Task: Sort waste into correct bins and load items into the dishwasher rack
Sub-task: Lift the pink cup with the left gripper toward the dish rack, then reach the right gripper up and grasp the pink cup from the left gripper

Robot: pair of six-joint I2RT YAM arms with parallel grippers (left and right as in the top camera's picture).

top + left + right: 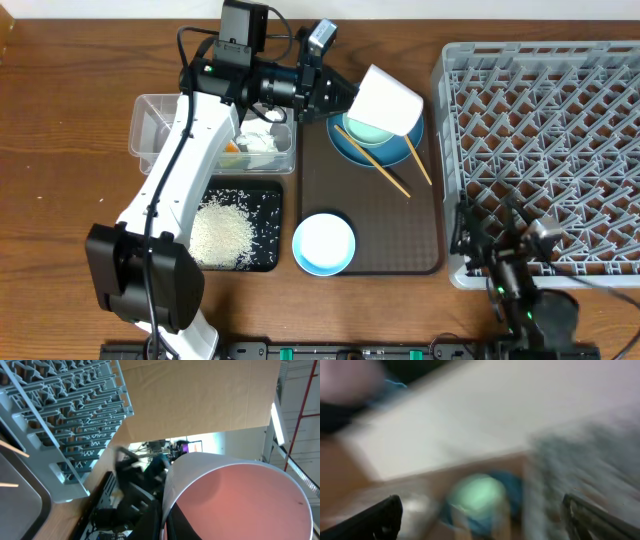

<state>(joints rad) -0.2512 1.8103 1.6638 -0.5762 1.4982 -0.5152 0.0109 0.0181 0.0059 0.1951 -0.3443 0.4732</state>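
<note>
Overhead view, read from the lower edge of the frame upward. At lower right we see the right gripper; its wrist view is heavily blurred, yet the two dark fingers stand at opposite edges of that frame, so the jaws are wide apart with nothing between them.

Low in the centre a round white and light-blue bowl sits upright on the near-left corner of the brown rectangular serving tray. Just left of it lies the shallow black rectangular tray, carrying a mound of loose white rice grains.

Higher on the brown tray, two wooden chopsticks slant from the large dark blue plate down onto the tray surface. A pale mint bowl rests on that plate.

Left of the plate is the clear plastic rectangular tub, holding a crumpled white paper tissue and, partly hidden under the arm, an orange-ended snack wrapper.

Above the plate and bowl, the left gripper is clamped on the small white cup, which is tipped on its side and lifted clear. The left wrist view shows its pink interior.

The large grey plastic lattice dishwasher rack fills the right of the frame.
</note>
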